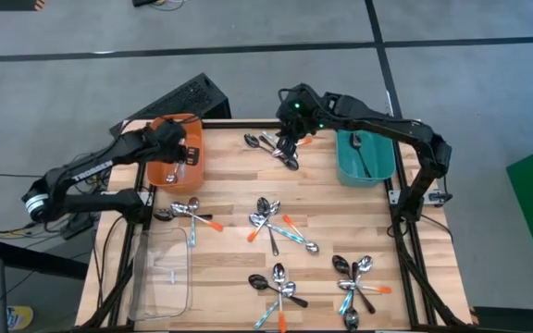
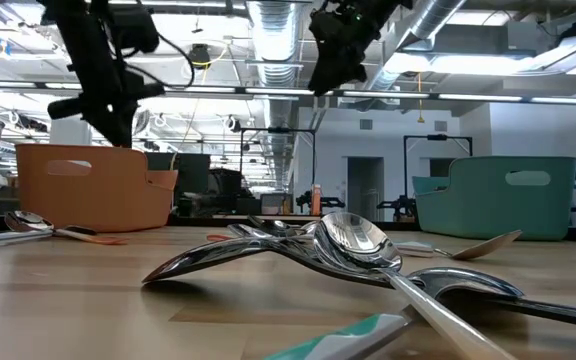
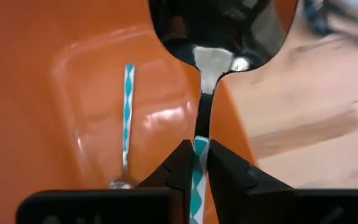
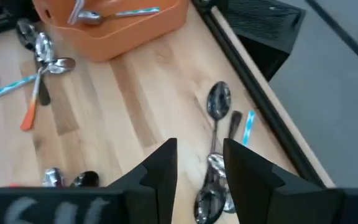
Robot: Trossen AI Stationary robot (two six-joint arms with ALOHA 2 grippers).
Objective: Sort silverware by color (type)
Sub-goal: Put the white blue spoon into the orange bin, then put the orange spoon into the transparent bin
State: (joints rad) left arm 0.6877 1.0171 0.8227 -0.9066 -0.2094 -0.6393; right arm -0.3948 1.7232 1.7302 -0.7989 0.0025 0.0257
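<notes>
The left hand point(image 3: 196, 177) clamps a blue-handled spoon point(image 3: 219, 37) over the orange bin point(image 1: 176, 153), visible in its wrist view.

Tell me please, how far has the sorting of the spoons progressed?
Early. Done: one blue-handled spoon lies in the orange bin, and the teal bin holds a dark spoon. In hand: the left end effector grips a second blue-handled spoon over the orange bin; the right end effector hangs open above the far pile. Left: several mixed piles on the table.
</notes>
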